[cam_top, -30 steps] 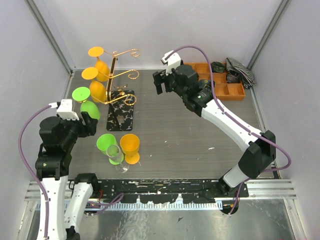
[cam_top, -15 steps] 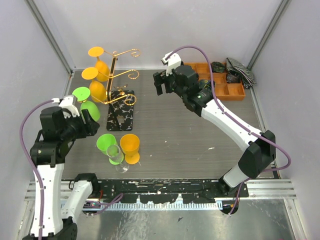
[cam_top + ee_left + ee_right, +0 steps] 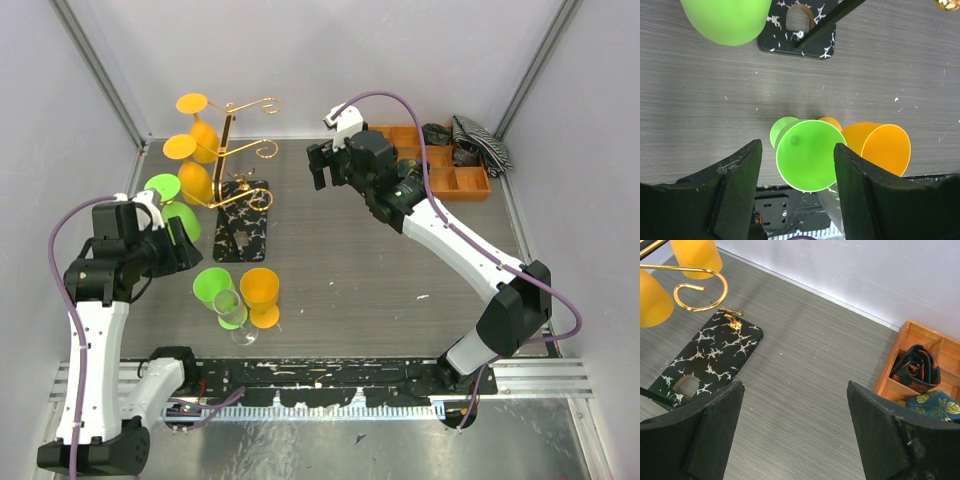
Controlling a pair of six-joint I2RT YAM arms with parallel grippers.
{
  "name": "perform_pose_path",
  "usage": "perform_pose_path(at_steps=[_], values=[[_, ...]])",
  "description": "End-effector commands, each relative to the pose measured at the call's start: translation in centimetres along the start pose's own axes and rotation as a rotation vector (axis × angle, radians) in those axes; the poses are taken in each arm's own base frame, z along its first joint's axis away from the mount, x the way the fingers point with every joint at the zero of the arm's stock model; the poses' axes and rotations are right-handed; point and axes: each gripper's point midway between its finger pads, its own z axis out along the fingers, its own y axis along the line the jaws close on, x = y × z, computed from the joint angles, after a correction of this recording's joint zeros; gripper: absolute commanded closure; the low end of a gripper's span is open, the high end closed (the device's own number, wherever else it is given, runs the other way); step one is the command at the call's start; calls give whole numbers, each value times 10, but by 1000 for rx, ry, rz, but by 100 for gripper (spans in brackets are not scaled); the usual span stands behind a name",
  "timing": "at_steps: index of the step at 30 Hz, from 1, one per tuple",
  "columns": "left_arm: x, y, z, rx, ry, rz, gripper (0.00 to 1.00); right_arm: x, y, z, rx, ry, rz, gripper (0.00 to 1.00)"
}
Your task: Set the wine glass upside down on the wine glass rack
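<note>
The gold wire wine glass rack [image 3: 232, 140] stands at the back left on its black marbled base [image 3: 243, 225]. Two orange glasses [image 3: 197, 180] and a green wine glass [image 3: 178, 217] hang on it upside down. A green glass [image 3: 212, 285], an orange glass [image 3: 261, 291] and a clear glass [image 3: 233, 318] stand upright near the front. My left gripper [image 3: 188, 250] is open and empty. In the left wrist view it [image 3: 797, 175] hovers above the upright green glass [image 3: 807, 160]. My right gripper [image 3: 320, 165] is open and empty, right of the rack.
An orange wooden organiser [image 3: 445, 175] with rolled ties and a striped cloth [image 3: 482, 142] sits at the back right. Grey walls close the left, back and right sides. A black rail [image 3: 330, 375] runs along the near edge.
My left arm has moved down a little, near the hanging green glass, which stays on the rack. The right arm has not moved.
</note>
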Motion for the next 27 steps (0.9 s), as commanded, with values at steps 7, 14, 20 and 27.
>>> perform_pose_path(at_steps=[7, 14, 20, 27], values=[[22, -5, 6, -37, 148, 70, 33, -29, -7, -5, 29, -80, 12, 11], [31, 1, 22, -127, 222, 147, 33, -28, -10, -8, 43, -79, 12, 10], [34, 10, 29, -192, 237, 153, 33, -27, -13, -11, 57, -78, 7, 10], [36, 14, 37, -226, 261, 145, 33, -27, -14, -11, 63, -78, -2, 10]])
